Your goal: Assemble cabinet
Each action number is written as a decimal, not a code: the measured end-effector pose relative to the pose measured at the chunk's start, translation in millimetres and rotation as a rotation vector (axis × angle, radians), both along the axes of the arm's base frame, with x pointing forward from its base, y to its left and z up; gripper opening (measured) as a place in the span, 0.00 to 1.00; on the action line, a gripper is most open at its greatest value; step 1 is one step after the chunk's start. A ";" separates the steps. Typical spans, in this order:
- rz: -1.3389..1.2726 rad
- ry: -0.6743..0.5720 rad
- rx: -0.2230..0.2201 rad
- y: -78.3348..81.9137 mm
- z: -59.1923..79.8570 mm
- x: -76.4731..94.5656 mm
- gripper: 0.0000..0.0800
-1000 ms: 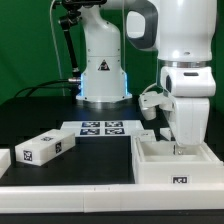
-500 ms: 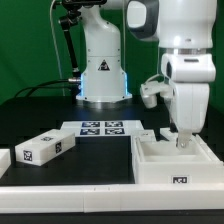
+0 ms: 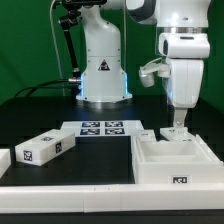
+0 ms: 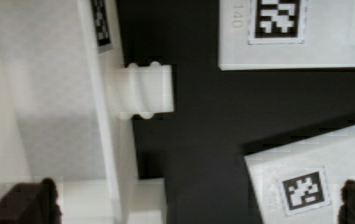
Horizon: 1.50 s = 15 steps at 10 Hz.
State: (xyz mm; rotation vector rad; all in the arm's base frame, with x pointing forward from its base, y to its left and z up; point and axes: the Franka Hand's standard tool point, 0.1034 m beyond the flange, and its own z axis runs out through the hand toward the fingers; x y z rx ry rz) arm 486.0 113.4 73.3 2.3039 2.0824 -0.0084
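Observation:
The white cabinet body (image 3: pixel 176 160) stands at the exterior view's right, open at the top, with a tag on its front face. My gripper (image 3: pixel 177 127) hangs just above its back edge, open and empty. In the wrist view my dark fingertips (image 4: pixel 23 205) stand wide apart around the gripper (image 4: pixel 188 205), with nothing between them. Below them is the cabinet body's white wall (image 4: pixel 49 110) with a small round knob (image 4: pixel 144 90) on its side. A long white tagged block (image 3: pixel 45 148) lies at the exterior view's left.
The marker board (image 3: pixel 100 128) lies flat on the black table behind the block. Another white part (image 3: pixel 4 160) shows at the far left edge. The robot base (image 3: pixel 102 65) stands at the back. Two white tagged surfaces (image 4: pixel 307 175) show in the wrist view beside the cabinet.
My gripper has risen out of the cabinet body's open top to just above it. The parts on the table have not moved.

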 end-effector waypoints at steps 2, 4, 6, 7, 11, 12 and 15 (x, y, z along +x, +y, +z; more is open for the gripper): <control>0.046 0.002 -0.001 -1.7 -1.0 -0.8 1.00; 0.253 -0.001 0.008 -0.9 -3.7 -8.6 1.00; 0.330 0.019 0.012 15.0 -9.0 -22.7 1.00; 0.374 0.029 -0.002 25.4 -12.0 -30.0 1.00; 0.369 0.030 -0.001 22.7 -12.6 -29.7 1.00; 0.379 0.029 0.003 26.1 -12.9 -35.0 1.00; 0.429 0.022 0.039 39.4 -26.8 -69.3 1.00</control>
